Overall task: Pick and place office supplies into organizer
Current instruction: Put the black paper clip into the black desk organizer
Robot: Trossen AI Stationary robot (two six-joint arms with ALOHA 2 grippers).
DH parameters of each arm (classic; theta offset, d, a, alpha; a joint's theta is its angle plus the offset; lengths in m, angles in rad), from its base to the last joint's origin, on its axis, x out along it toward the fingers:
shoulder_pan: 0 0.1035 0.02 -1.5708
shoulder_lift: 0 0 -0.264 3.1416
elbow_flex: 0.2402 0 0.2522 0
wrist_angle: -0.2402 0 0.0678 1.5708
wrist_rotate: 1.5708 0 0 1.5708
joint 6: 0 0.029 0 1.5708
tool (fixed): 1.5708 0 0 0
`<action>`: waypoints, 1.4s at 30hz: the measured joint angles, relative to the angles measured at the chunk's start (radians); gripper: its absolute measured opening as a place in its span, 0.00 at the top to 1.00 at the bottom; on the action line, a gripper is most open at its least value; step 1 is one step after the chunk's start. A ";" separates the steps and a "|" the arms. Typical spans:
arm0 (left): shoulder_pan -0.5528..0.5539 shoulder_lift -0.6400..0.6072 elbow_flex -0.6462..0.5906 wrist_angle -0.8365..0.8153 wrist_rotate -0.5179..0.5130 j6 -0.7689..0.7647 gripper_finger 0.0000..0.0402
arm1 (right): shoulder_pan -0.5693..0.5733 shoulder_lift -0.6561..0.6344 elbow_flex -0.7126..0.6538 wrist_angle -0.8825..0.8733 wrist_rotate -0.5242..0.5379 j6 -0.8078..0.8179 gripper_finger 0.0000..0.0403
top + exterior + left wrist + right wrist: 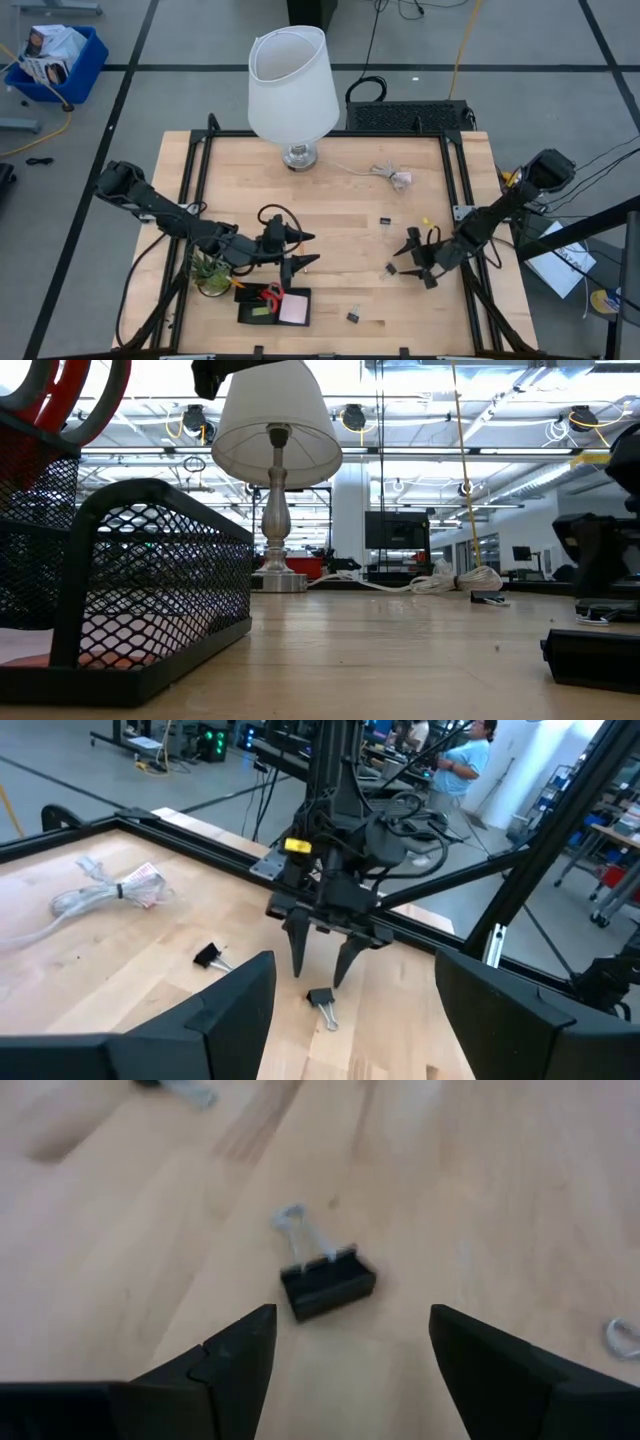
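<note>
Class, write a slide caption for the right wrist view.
Right gripper, fingers open, poised over a black binder clip on the wooden table.

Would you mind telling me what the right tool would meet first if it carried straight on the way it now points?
Most likely the black binder clip lying on the table: the right tool is open and the clip sits just ahead, between its fingers. Depth is hard to judge, so it might touch the wood first.

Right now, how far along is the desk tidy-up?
Done: red scissors and pink pad sit in the organizer. In hand: right gripper, open, hovers over a binder clip. Left: other clips lie loose. Left gripper is open above the organizer.
</note>
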 joint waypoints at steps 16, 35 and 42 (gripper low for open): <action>0.000 0.000 0.000 0.001 0.000 -0.009 0.32 | -0.155 0.097 0.002 0.130 -0.216 -0.183 0.38; 0.000 0.000 0.000 -0.024 0.003 -0.031 0.32 | -0.163 0.327 0.066 0.202 -0.263 -0.144 0.38; 0.000 0.000 0.000 -0.029 0.003 -0.038 0.32 | -0.163 0.329 -0.014 0.223 -0.258 -0.075 0.38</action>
